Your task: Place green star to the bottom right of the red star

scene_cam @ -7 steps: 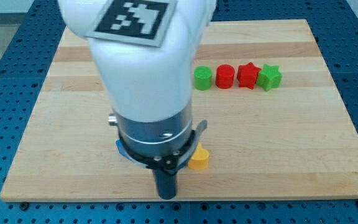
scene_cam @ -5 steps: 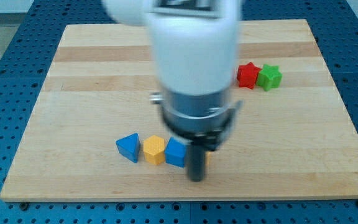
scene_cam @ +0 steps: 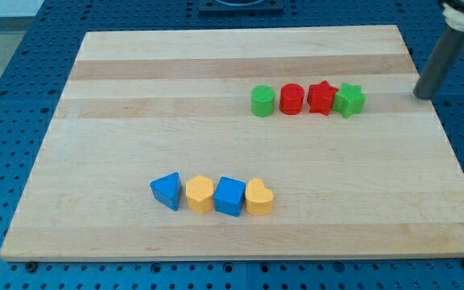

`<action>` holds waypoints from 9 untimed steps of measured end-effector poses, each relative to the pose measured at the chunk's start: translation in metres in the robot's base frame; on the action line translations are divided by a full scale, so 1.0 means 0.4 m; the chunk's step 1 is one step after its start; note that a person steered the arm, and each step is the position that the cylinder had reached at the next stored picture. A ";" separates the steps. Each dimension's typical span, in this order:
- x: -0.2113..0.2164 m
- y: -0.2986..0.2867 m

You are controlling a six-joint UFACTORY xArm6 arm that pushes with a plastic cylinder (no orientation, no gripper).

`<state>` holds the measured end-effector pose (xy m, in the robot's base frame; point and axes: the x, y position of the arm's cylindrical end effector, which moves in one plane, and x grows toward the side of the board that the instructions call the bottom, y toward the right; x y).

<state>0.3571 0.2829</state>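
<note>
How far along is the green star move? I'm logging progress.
Nothing done: the green star sits level with the red star, touching its right side. In hand: my tip stands right of the green star, apart from it. Left: pushing the star down to bottom right.

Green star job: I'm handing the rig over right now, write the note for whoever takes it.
My tip is at the board's right edge, to the right of the green star, not touching it.
Green star sits directly right of the red star, touching it, at the right end of a row with the red cylinder and green cylinder.
Done: nothing yet; the star is level with the red star, not below it.
Left: push the green star toward the view's bottom so it ends bottom right of the red star.
</note>
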 end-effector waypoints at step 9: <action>-0.015 -0.232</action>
